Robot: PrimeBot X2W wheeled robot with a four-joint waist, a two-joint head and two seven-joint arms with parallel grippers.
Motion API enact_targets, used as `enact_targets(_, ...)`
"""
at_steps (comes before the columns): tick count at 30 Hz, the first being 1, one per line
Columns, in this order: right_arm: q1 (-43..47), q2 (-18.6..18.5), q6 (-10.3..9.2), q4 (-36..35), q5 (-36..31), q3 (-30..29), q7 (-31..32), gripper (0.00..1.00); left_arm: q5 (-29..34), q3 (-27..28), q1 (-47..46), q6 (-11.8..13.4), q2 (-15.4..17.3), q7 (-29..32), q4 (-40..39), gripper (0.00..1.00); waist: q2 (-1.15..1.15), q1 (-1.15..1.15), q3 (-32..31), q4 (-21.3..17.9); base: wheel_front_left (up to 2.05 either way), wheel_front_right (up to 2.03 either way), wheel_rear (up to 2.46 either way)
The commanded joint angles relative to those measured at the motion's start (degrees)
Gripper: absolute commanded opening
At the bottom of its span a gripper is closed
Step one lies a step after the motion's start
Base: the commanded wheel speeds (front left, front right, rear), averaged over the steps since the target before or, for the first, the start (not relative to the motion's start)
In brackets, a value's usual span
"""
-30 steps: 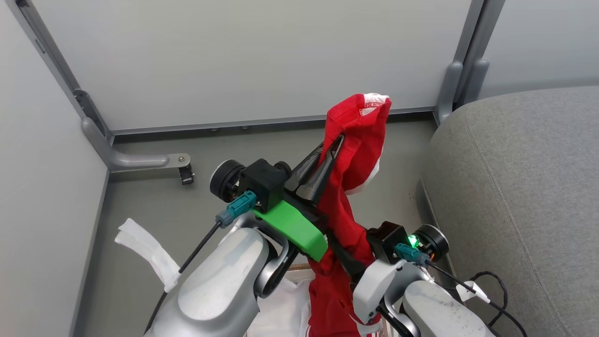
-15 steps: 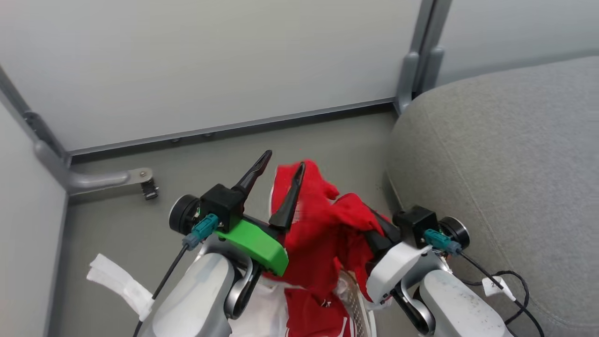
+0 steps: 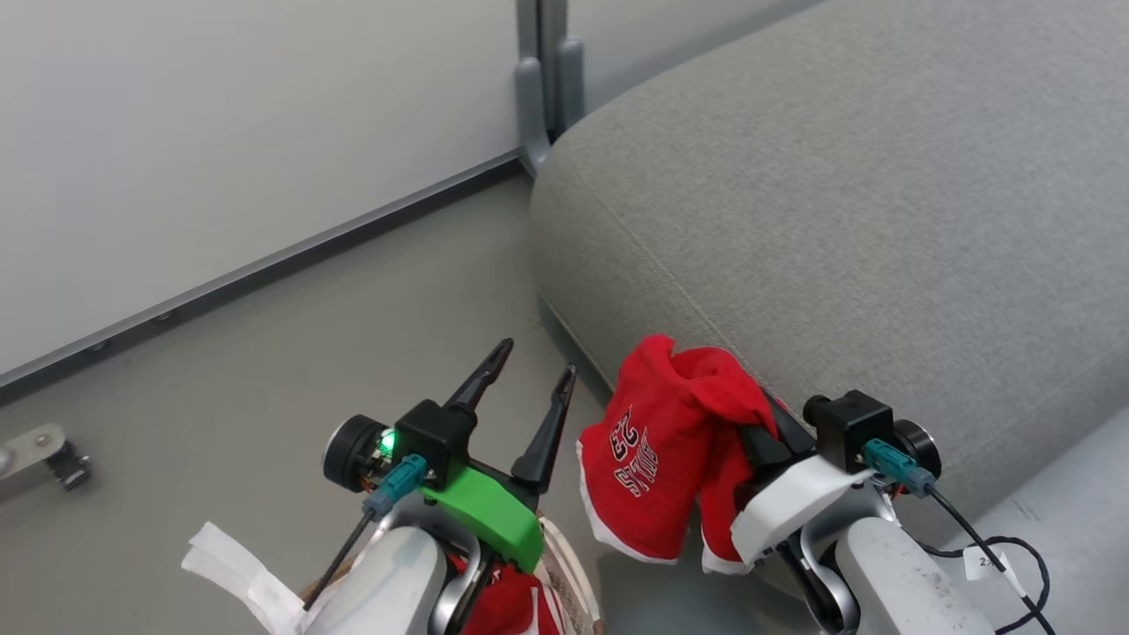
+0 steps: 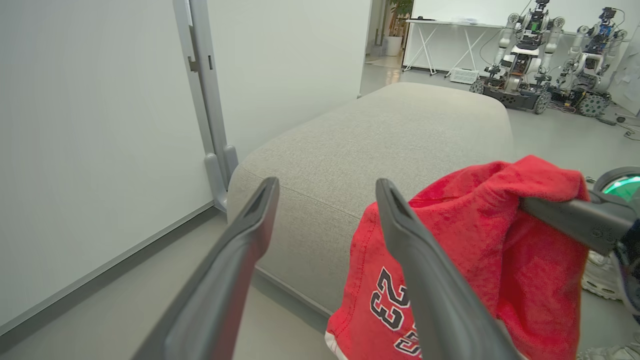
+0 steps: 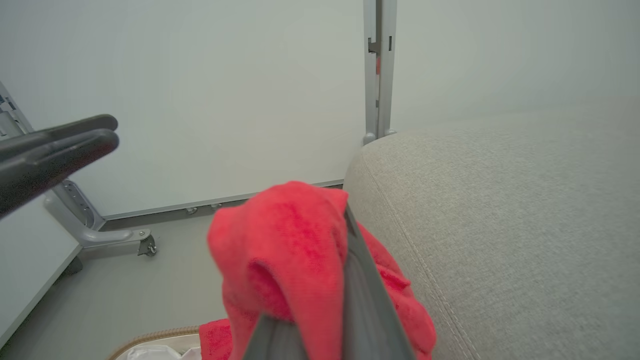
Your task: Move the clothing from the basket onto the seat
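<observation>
One red garment [image 3: 657,459] of the clothing, printed with a black-and-white 23 [image 4: 390,305], hangs from my right gripper [image 3: 760,422], which is shut on its bunched top right beside the seat's front corner. The seat [image 3: 838,220] is a large grey cushion to the right. My left gripper [image 3: 539,357] stands open and empty over the floor, just left of the hanging garment. Below it is the basket [image 3: 569,564], with more red clothing [image 3: 507,608] inside. In the right wrist view the cloth [image 5: 285,250] drapes over my shut right gripper [image 5: 345,225].
A white strip [image 3: 238,564] hangs from my left arm's cable. Pale partition walls with a grey post [image 3: 547,79] stand behind the seat's corner, and a castor foot [image 3: 53,459] rests on the floor at left. Other robots [image 4: 520,30] stand far across the room.
The camera has swung right toward the seat. My left gripper has let go of the red garment and opened. My right gripper has shut on it and now holds it alone.
</observation>
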Motion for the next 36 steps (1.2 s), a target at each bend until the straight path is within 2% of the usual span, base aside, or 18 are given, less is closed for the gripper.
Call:
enact_targets(1, 0.71, -0.07, -0.08, -0.11, -1.2, -0.85, -0.28, 0.0, 0.62, -0.79, 0.59, -0.17, 0.13, 0.05, -0.29, 1.0, 0.0, 0.0, 4.04, -7.51, 0.0, 0.0, 0.0)
enact_targets(5, -0.03, 0.0, -0.08, -0.34, -3.5, -4.55, -0.29, 0.0, 0.08, -3.2, 1.14, -0.18, 0.7, 0.06, -0.47, 1.0, 0.0, 0.0, 5.54, -7.86, 0.0, 0.0, 0.0)
enact_targets(9, -6.48, -0.1, -0.08, 0.36, -7.15, -8.63, -0.29, 0.0, -0.04, -3.62, 1.19, -0.19, 2.98, 0.06, -1.06, 1.0, 0.0, 0.0, 8.94, -7.53, 0.0, 0.0, 0.0)
enact_targets(14, -16.72, -2.83, -0.08, 2.17, -11.96, -15.36, -0.29, 0.0, -0.09, -4.99, -0.73, -0.2, 6.38, 0.06, -2.23, 1.0, 0.0, 0.0, 14.85, -3.67, 0.0, 0.0, 0.0)
enact_targets(18, -26.86, -6.43, -0.08, 4.72, -16.95, -21.52, -0.27, 0.0, -0.63, -6.42, -2.45, -0.2, 10.08, 0.06, -4.07, 1.0, 0.0, 0.0, 20.82, -0.2, 0.0, 0.0, 0.0)
enact_targets(24, -41.17, -10.59, -0.08, 7.16, -23.35, -25.63, 2.71, 0.0, -1.79, -7.4, -5.06, -0.2, 14.24, 0.06, -7.86, 1.0, 0.0, 0.0, 28.23, 4.77, 0.0, 0.0, 0.0)
enact_targets(30, -51.28, -12.97, -0.08, 8.79, -28.62, -30.44, 6.19, 0.0, -2.52, -8.25, -7.26, -0.21, 15.8, 0.05, -10.75, 1.0, 0.0, 0.0, 34.03, 9.48, 0.0, 0.0, 0.0)
enact_targets(36, -55.07, -14.07, -0.08, 8.54, -35.48, -38.47, 9.63, 0.0, -3.0, -8.16, -8.79, -0.2, 16.83, 0.05, -12.4, 1.0, 0.0, 0.0, 38.15, 13.34, 0.0, 0.0, 0.0)
